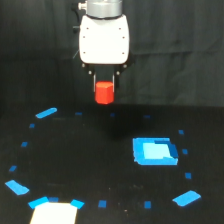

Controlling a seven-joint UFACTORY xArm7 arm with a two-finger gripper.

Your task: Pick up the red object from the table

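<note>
**Red block held in the air above a black surface**

A white robot arm head (104, 39) hangs from the top centre of the exterior view. Below it, the pincer (104, 86) has its two thin dark fingers (94, 82) pointing straight down, closed against the sides of a small matte red-orange block with faceted sides (104, 93). The block sits upright between the fingers, its flat top and bottom level; it looks about as tall as it is wide, so no long axis is clear. Its lower end pokes out below the fingertips. The block is clear of the flat black matte surface (90, 155), which lies well beneath it.

On the surface, a large bright blue square patch (155, 151) lies toward the exterior view's right. Small blue tape marks (46, 113) are scattered around the middle of the surface in a loose ring. At the bottom edge, toward the exterior view's left, a pale rectangular shape (55, 213) shows; what it is cannot be told.
</note>
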